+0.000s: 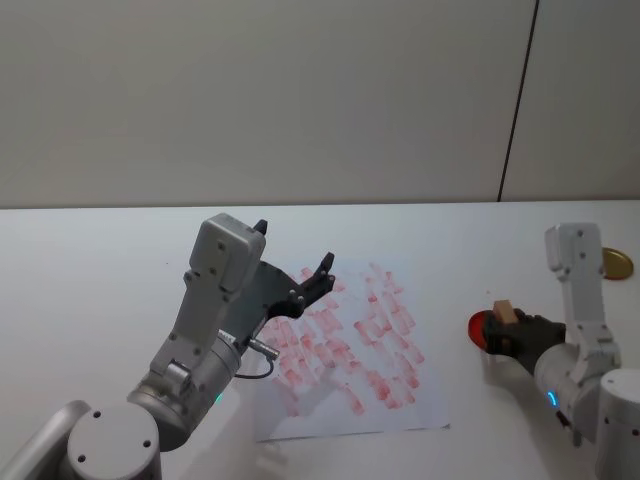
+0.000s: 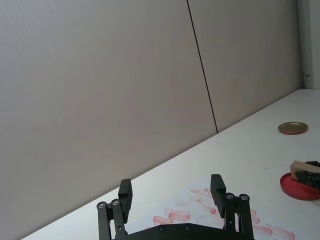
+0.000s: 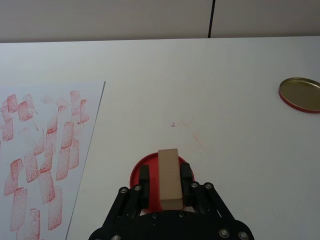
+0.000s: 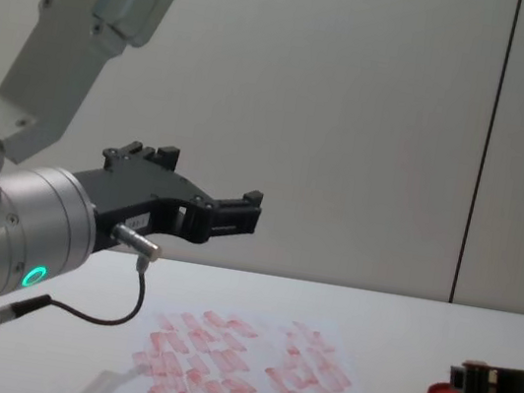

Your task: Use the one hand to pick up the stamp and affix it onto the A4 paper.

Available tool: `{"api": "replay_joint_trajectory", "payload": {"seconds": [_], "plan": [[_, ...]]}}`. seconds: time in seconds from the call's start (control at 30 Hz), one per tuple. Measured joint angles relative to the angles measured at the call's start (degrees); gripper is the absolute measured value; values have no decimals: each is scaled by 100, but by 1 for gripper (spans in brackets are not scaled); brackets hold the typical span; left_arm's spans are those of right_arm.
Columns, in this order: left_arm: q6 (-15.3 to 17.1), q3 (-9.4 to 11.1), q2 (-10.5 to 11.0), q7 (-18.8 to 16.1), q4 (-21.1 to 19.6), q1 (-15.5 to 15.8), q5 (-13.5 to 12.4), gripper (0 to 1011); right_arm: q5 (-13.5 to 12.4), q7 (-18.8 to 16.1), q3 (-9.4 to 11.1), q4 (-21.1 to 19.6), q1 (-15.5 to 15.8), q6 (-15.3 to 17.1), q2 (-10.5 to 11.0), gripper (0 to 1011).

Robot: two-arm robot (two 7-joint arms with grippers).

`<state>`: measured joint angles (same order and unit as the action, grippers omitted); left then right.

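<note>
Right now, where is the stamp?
On the robot's right in the head view, the stamp is between the right gripper's closing fingers over the red ink pad, to the right of the paper.

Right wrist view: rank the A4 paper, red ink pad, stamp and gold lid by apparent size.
1. A4 paper, though cropped.
2. red ink pad, partly covered.
3. stamp and gold lid: look alike; the lid is farther and cropped, so unranked.
</note>
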<state>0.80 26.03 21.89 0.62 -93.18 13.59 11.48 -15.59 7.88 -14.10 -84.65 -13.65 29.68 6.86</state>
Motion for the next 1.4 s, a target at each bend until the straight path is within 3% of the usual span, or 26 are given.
{"api": "replay_joint_trajectory", "payload": {"seconds": [0.23,1.03,1.4], "plan": [[0,0,0,0,0,0,0,993,67,11,-2,75,-36,89,-35,219],[0,0,0,-1,0,0,0,993,15,-18,84,547,-256,383,-159,220],[0,0,0,0,0,0,0,993,215,-104,70,377,-258,295,-165,220]]}}
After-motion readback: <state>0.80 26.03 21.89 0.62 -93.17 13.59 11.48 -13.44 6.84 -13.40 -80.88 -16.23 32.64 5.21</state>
